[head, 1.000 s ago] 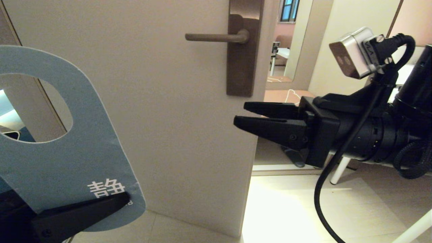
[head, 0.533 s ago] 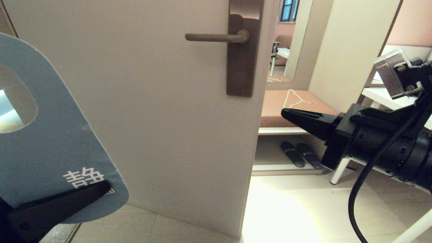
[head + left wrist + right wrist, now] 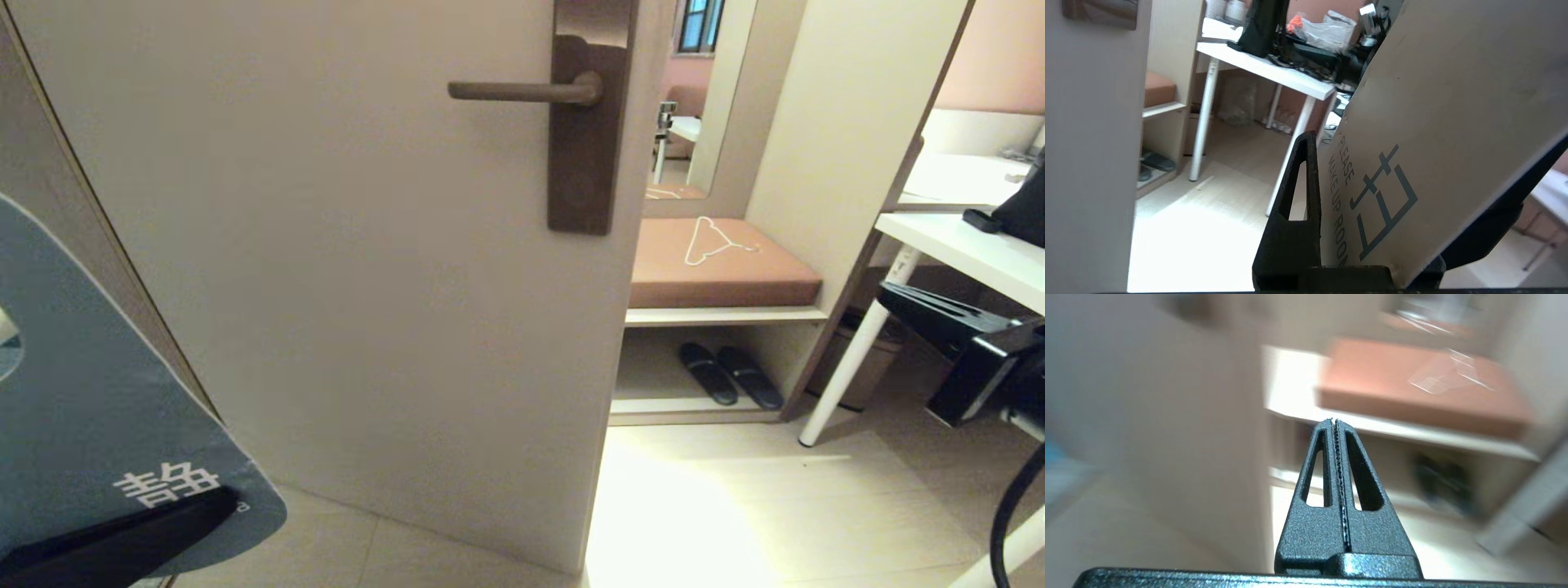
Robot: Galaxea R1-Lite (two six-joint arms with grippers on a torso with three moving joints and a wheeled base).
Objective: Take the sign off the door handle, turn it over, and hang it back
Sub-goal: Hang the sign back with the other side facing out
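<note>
Left hand (image 3: 122,539): low at the left edge of the head view, fingers clamped on the bottom end of the sign (image 3: 90,425).
Sign: off the handle, held upright-tilted well left of and below the door handle (image 3: 522,90); slate-blue face with white characters toward the head camera; white face reading "PLEASE MAKE UP ROOM" toward the left wrist camera (image 3: 1437,134).
Sign hole: only its edge shows at the left border of the head view.
Door handle: horizontal bronze lever on a tall backplate (image 3: 589,122), bare, nothing touching it.
Right hand (image 3: 1337,424): at the right edge of the head view (image 3: 898,296), beside the white surface (image 3: 963,245); fingers pressed together, holding nothing.
Background: tan bench cushion (image 3: 718,261) with a white hanger (image 3: 714,238) on it; dark slippers (image 3: 727,374) on the shelf beneath.
</note>
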